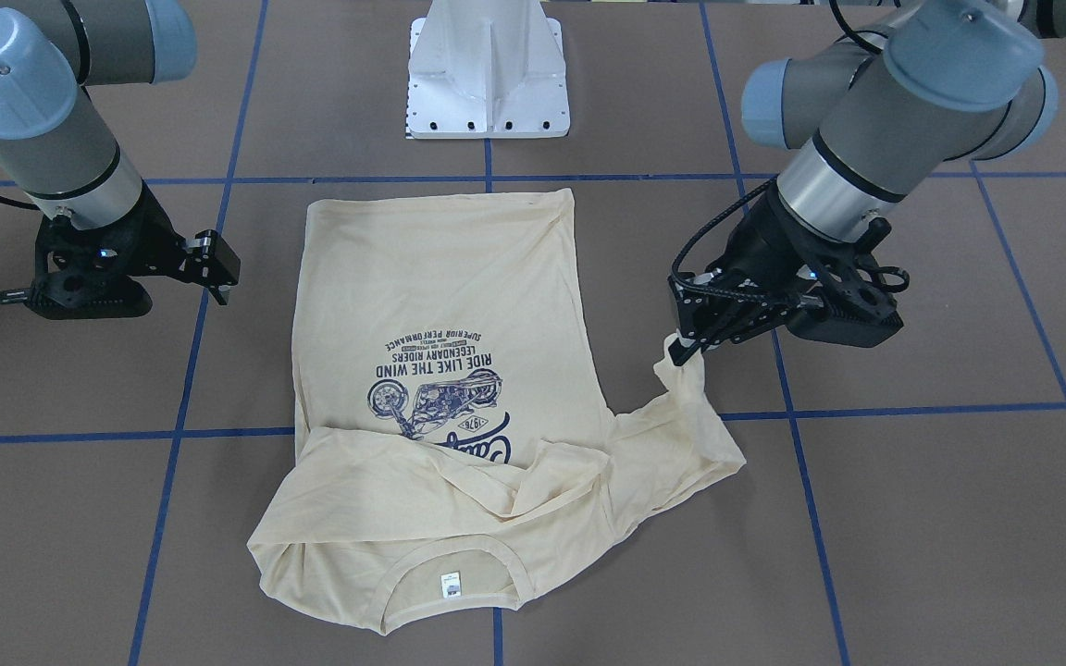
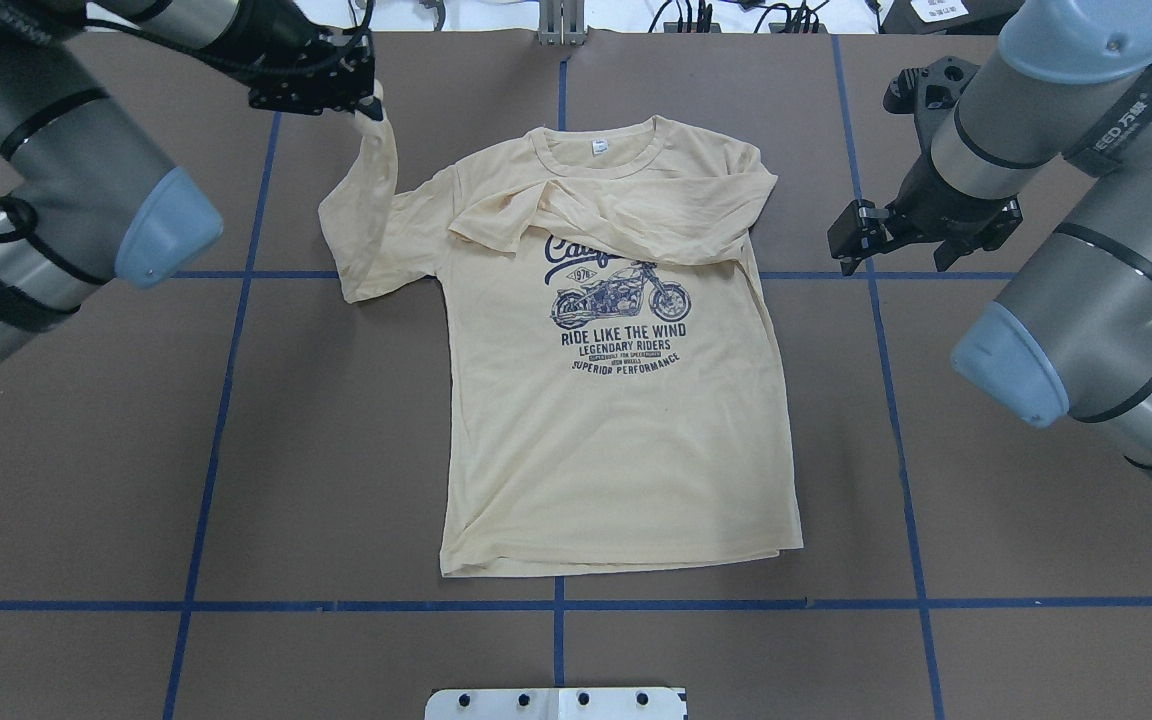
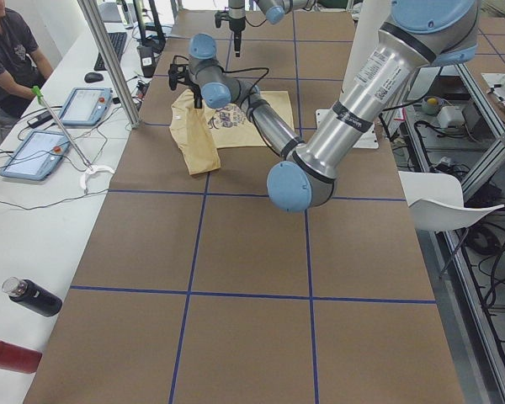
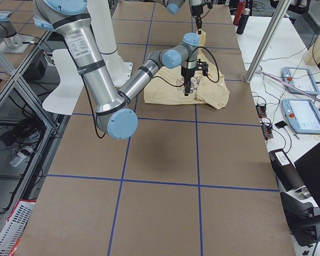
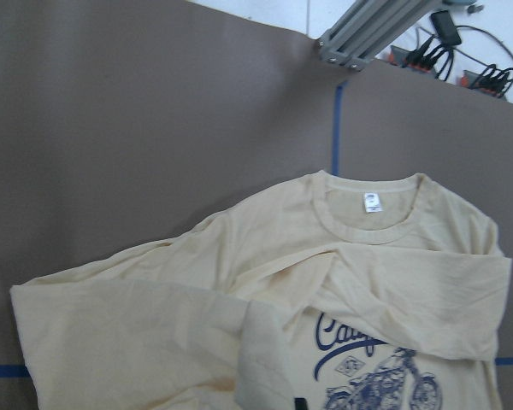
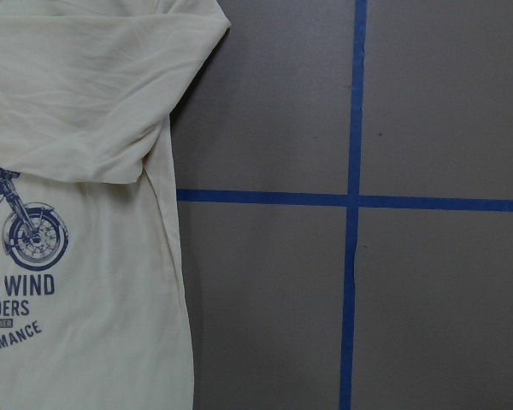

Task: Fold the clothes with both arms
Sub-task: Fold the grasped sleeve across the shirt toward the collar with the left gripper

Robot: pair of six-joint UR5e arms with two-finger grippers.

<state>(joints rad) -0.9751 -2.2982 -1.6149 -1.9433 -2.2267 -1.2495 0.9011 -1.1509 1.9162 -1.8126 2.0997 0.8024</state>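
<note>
The pale cream-yellow T-shirt [image 2: 616, 440] lies print up, its collar and white neck tag [image 2: 597, 148] at the far side. One sleeve lies folded across the chest [image 2: 656, 215], above the navy motorcycle print [image 2: 621, 295]. My left gripper [image 2: 368, 100] is shut on the cuff of the other sleeve [image 2: 371, 200] and holds it above the table, so the sleeve hangs down; it also shows in the front-facing view [image 1: 681, 350]. My right gripper [image 2: 851, 240] is open and empty, beside the shirt's shoulder and apart from it; it also shows in the front-facing view [image 1: 218, 268].
The brown table [image 2: 336, 450] carries a grid of blue tape lines. The white pedestal base [image 1: 489, 83] stands at the robot's side of the shirt. An operator [image 3: 13, 50], tablets [image 3: 34, 156] and bottles [image 3: 29, 296] are on the side bench past the far table edge.
</note>
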